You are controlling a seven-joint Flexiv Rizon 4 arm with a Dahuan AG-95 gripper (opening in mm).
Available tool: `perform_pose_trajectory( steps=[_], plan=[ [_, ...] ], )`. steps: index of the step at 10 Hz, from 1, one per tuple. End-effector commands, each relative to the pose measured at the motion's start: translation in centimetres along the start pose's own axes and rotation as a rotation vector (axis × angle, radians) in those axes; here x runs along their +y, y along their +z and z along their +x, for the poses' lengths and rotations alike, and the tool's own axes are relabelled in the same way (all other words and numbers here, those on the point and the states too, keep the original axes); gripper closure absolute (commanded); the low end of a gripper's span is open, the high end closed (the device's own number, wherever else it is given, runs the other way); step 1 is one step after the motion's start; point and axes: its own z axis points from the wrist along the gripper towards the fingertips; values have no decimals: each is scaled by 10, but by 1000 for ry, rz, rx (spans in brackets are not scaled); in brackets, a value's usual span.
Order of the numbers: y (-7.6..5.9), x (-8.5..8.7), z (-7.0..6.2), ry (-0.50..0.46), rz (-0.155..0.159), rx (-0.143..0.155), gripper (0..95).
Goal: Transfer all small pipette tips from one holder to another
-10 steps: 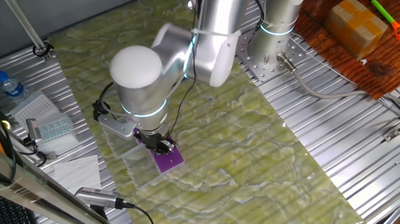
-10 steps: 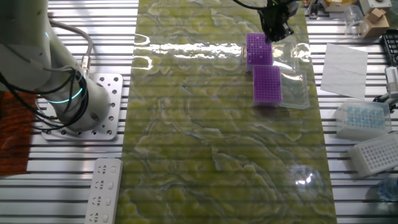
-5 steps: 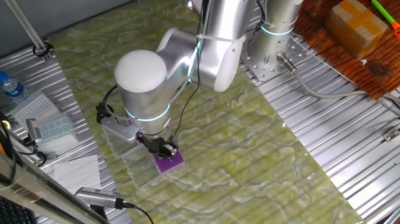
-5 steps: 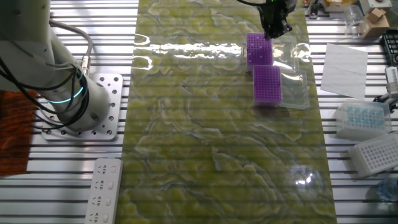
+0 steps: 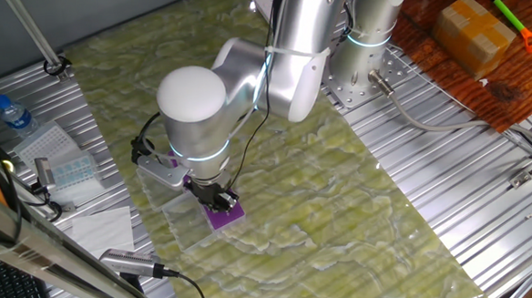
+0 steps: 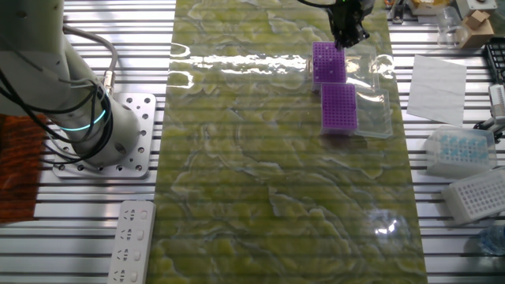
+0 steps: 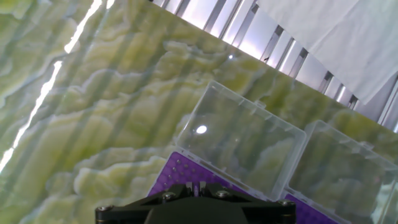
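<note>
Two purple racks lie side by side on the green mat, the far rack [image 6: 327, 63] and the near rack [image 6: 339, 106]. My gripper [image 6: 348, 38] hangs low over the far rack's outer edge; in the one fixed view it [image 5: 219, 201] covers part of a purple rack [image 5: 226, 215]. In the hand view my gripper [image 7: 195, 188] stands just above the purple rack [image 7: 180, 169], which shows small pale dots. The jaws are nearly together with a thin whitish small pipette tip [image 7: 195, 191] between them. Other tips are too small to make out.
Two clear plastic lids [image 7: 242, 140] [image 7: 348, 168] lie on the mat beside the racks. White paper [image 6: 435, 88], a pale blue tip box [image 6: 459, 148] and a white rack [image 6: 477, 196] sit on the slatted metal table beside the mat. A second arm's base [image 6: 102, 134] stands opposite.
In the one fixed view the arm has shifted slightly right over the purple rack. The racks and lids have not moved.
</note>
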Motion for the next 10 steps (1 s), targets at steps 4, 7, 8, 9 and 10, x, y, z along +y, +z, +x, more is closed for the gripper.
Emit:
perform_pose_trajectory(
  steps=[4, 7, 8, 9, 10],
  plan=[
    [4, -1, -1, -5, 3, -6, 950],
    [6, -1, -1, -10, 4, -6, 950],
    [7, -1, -1, -25, 3, -7, 950],
    [7, -1, -1, -45, 3, -6, 950],
    [8, -1, 0, -47, 3, -6, 570]
  ],
)
